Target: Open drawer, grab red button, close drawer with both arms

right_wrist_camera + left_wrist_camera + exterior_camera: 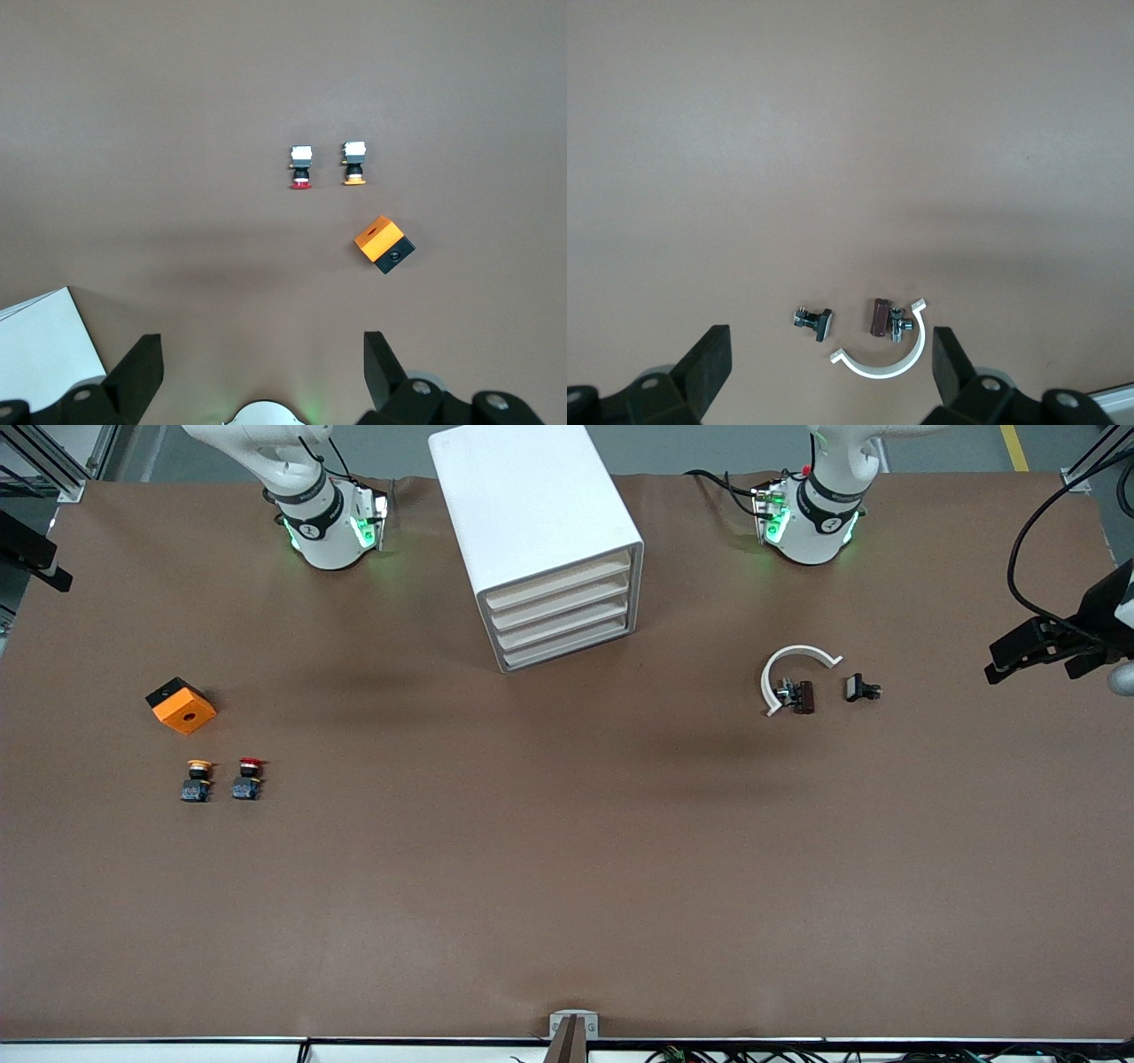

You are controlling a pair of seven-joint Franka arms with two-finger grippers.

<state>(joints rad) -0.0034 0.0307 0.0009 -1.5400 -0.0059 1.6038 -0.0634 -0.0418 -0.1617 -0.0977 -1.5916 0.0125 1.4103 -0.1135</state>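
Observation:
The red-capped button point(249, 777) point(300, 166) stands on the table toward the right arm's end, beside a yellow-capped one point(197, 779). The white cabinet point(532, 514) stands between the two arm bases, and its several drawers point(563, 607) are all shut. My right gripper point(263, 367) hangs high at the table edge on its own arm's side, open and empty. My left gripper point(831, 363) hangs high over the small parts near the left arm's end, open and empty. Both grippers show in the front view.
An orange cube with a hole point(182, 705) lies farther from the front camera than the buttons. A white curved clamp point(793, 673), a brown piece point(804, 696) and a small black part point(861, 688) lie toward the left arm's end. My left gripper point(1054, 646) juts in at that table edge.

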